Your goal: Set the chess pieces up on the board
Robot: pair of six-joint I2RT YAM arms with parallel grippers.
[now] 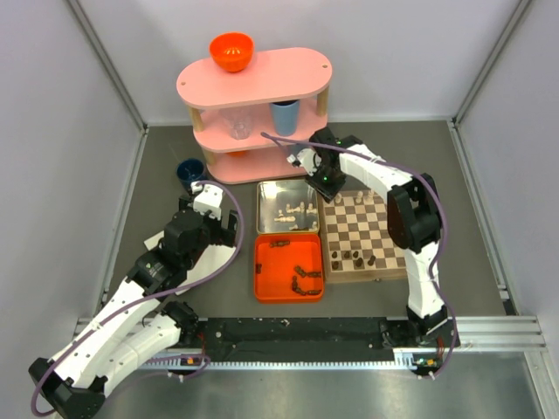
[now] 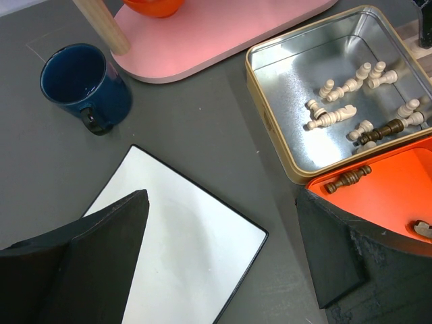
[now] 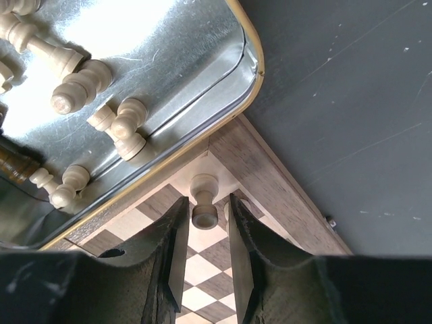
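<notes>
Grey worktop point(image 1: 410, 157). Right gripper point(image 3: 208, 202) slightly parted around cream piece point(image 3: 203, 185), seemingly seating it on board point(image 1: 362, 231) corner. Left gripper point(image 2: 223, 229) wide.

Pale walls point(image 1: 52, 131) enclose a grey table point(image 1: 489, 192) backed by a pink, seemingly three-tiered shelf point(image 1: 279, 74).

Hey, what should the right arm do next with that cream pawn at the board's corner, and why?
Probably lift the right gripper straight up and away. The cream pawn already sits on the corner square of the board beside the tin, and a slim gap shows on each side of it, so it looks released.
</notes>
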